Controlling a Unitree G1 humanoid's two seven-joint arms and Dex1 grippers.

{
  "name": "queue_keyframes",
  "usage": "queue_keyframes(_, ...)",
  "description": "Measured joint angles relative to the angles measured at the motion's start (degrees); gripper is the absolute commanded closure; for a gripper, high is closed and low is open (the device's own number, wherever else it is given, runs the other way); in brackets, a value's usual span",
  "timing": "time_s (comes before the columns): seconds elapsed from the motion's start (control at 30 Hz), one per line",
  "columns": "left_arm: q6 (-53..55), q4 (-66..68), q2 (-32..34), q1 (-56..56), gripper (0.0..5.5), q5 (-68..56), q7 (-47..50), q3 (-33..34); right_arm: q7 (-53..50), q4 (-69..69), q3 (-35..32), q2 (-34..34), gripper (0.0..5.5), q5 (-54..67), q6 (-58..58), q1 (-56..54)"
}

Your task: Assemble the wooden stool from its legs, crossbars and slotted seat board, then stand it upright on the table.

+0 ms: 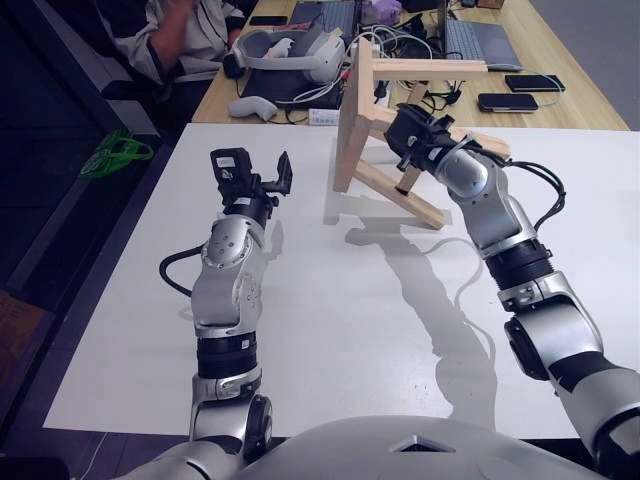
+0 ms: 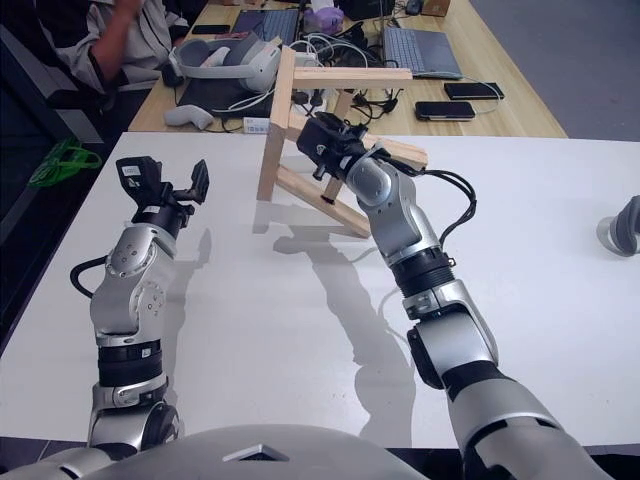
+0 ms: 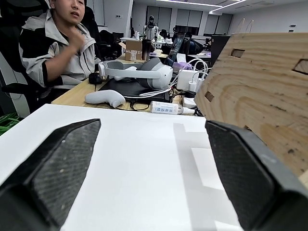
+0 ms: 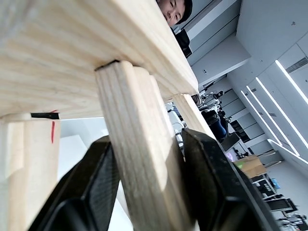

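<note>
Stool (image 1: 405,197) held tilted above far part of table (image 1: 330,330), seat board (image 1: 350,125) near-vertical. Right gripper (image 1: 404,152) clenched on wooden member (image 4: 144,144), probably leg, just under joint. Left gripper (image 1: 258,172) released, beside stool. Wood rigid, likely light; joints may loosen, so grip near joint.

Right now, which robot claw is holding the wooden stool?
The right claw: it is shut around one bar of the stool. The left claw is open, empty, apart from it.
</note>
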Motion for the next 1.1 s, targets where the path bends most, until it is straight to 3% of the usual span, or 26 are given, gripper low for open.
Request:
queue_keyframes(0.63,0.0,0.0,-0.6,0.6,1.45,-0.3,0.4,0.2,-0.3,-9.0,-10.1,5.2,3.64,14.8,2.7,7.7)
queue_keyframes(0.77,0.0,0.0,-0.6,0.5,1.45,-0.3,0.4,0.1,-1.2,-7.7,-11.7,6.8,3.81,18.1,6.2,8.4)
queue_keyframes(0.93,0.0,0.1,-0.5,0.5,1.45,-0.3,0.4,0.0,-2.4,-6.0,-12.5,7.5,4.43,20.4,8.1,11.0)
queue_keyframes(1.1,0.0,0.1,-0.5,0.5,1.45,-0.3,0.5,0.0,-2.6,-6.0,-12.6,7.4,4.49,21.1,8.2,11.0)
